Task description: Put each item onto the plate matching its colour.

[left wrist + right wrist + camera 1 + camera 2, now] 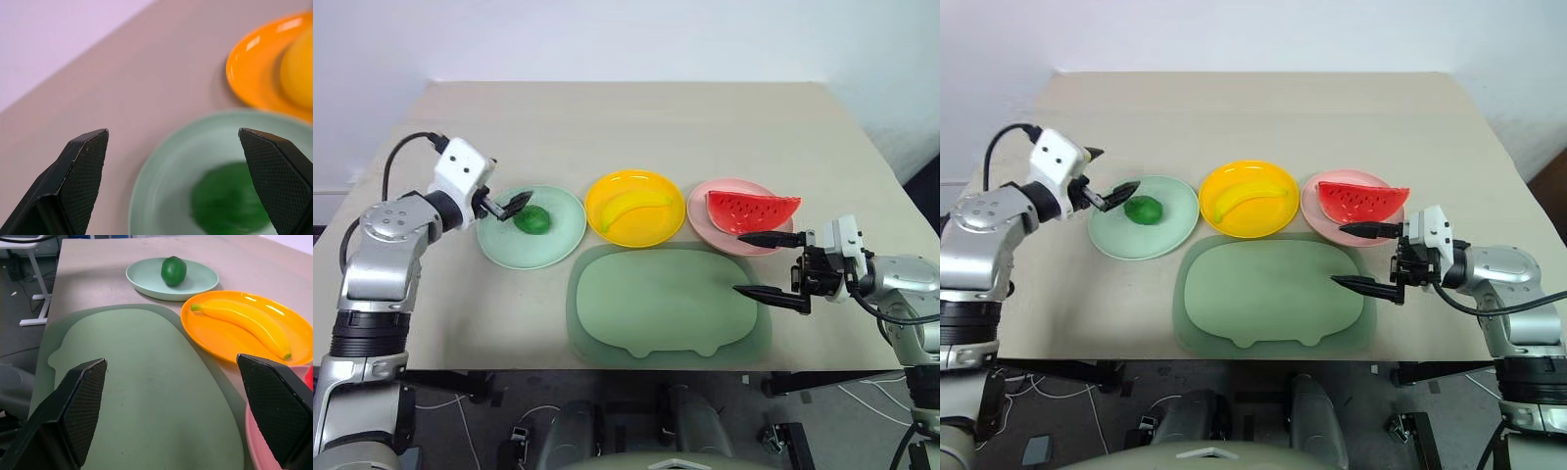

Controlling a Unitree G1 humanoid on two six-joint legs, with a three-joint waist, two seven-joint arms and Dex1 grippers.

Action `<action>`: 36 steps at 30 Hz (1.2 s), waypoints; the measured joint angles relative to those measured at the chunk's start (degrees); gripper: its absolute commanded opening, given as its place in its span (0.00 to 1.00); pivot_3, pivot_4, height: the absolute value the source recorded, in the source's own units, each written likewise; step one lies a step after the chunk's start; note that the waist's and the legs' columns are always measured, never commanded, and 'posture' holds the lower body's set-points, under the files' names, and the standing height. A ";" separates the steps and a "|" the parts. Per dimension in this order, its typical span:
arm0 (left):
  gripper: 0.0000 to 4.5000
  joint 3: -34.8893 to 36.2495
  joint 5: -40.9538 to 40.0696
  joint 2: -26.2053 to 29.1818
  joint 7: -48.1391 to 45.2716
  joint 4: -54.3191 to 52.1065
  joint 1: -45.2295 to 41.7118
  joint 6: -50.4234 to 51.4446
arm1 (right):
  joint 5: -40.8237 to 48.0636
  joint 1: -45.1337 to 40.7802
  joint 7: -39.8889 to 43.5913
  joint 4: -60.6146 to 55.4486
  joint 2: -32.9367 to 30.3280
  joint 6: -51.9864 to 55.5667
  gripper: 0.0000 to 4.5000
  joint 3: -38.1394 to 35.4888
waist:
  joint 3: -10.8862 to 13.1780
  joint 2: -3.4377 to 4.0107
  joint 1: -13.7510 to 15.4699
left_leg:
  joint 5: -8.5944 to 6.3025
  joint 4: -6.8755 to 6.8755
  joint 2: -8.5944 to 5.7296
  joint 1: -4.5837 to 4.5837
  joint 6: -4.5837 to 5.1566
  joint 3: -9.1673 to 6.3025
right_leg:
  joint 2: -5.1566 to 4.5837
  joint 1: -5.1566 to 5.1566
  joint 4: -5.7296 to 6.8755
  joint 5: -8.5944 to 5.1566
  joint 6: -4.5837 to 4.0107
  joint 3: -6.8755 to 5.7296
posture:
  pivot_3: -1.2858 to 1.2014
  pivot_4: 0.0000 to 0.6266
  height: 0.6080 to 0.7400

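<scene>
Glossy plastic plates (530,257); matt mat (668,304); matt table (636,117).

Three plates sit in a row mid-frame: the left plate (530,240) holds the lumpy oval (532,219), the centre plate (635,208) the banana (633,208), the right plate (724,224) the watermelon wedge (753,211). The mat (668,304) lies just below them, lower centre, on the table (636,117).

My two arms were silver-grey metal with black ribbed joints. Each wrist carried a white boxy housing, with a black cable looping off it. The left gripper (516,204) and right gripper (768,264) had slim, pointed black fingers with cross-hatched inner pads.
</scene>
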 measured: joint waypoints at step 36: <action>1.00 26.56 -25.59 -2.08 -38.50 10.24 29.08 -27.64 | 2.43 14.71 0.96 2.14 -3.44 -1.12 1.00 -17.83 | -0.04 -0.02 -0.14 | -0.07 -0.03 0.11 0.02 0.12 0.16 | 0.02 -0.07 -0.06 -0.12 -0.19 0.03 | 0.52 0.24 0.97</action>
